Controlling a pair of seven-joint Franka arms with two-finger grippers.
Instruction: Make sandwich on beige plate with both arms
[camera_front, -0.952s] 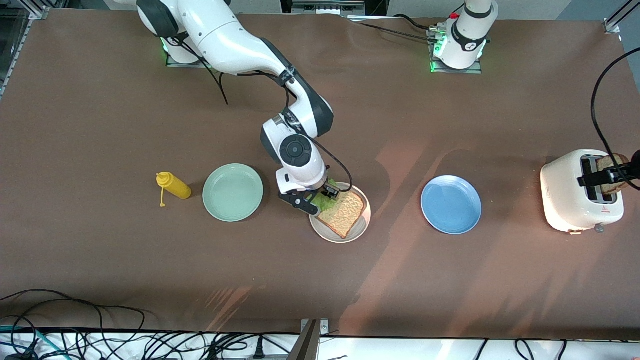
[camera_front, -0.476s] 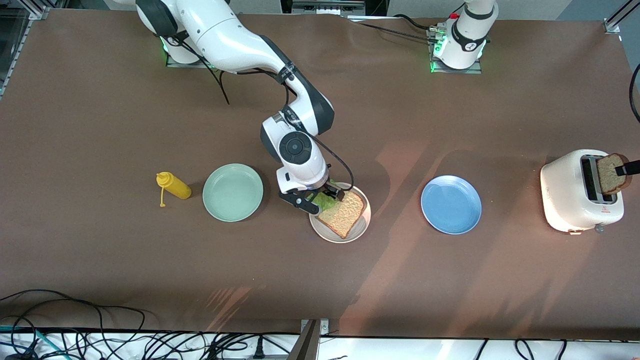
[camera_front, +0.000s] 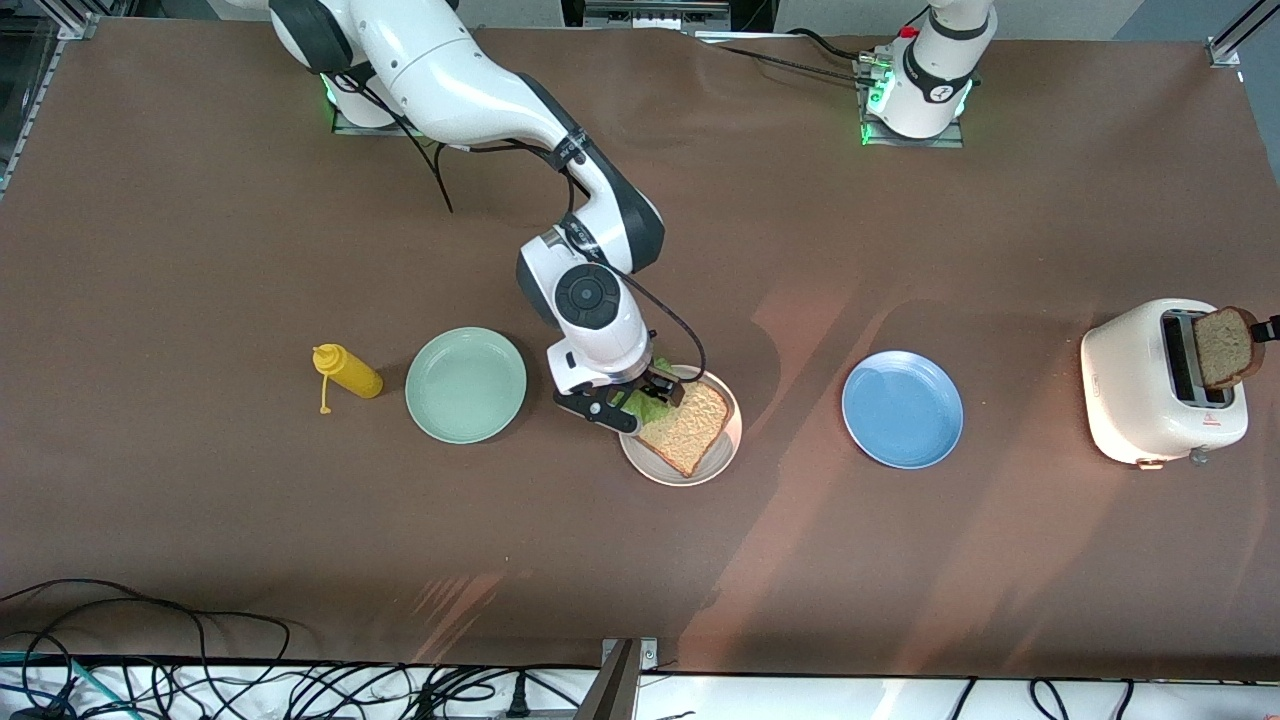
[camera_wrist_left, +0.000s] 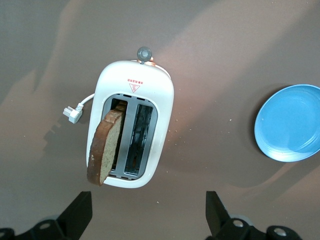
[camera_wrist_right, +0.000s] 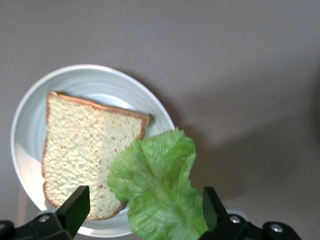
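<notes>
The beige plate (camera_front: 729, 441) (camera_wrist_right: 95, 75) holds one brown toast slice (camera_front: 690, 425) (camera_wrist_right: 85, 150). These are the sandwich's parts on the plate, with a ruffled green lettuce leaf (camera_front: 643, 402) (camera_wrist_right: 160, 192) lying over the slice's corner and the plate's rim. My right gripper (camera_front: 628, 398) (camera_wrist_right: 142, 212) hangs open just over the leaf, which sits between its spread fingers. A second toast slice (camera_front: 1225, 346) (camera_wrist_left: 104, 148) leans out of a slot of the white toaster (camera_front: 1140, 385) (camera_wrist_left: 162, 100). My left gripper (camera_wrist_left: 148, 215) is open and empty above the toaster. Only one finger (camera_front: 1272, 327) shows in the front view.
An empty mint-green plate (camera_front: 465, 385) and a yellow squeeze bottle (camera_front: 348, 372) lie toward the right arm's end. An empty blue plate (camera_front: 902, 408) (camera_wrist_left: 292, 122) sits between the beige plate and the toaster. The toaster's plug (camera_wrist_left: 71, 114) lies loose beside it. Cables run along the table's front edge.
My right gripper's fingers have spread wider around the lettuce, and the hand has lifted slightly. My left gripper has drawn away from the toaster, leaving the toast slice leaning in its slot.
</notes>
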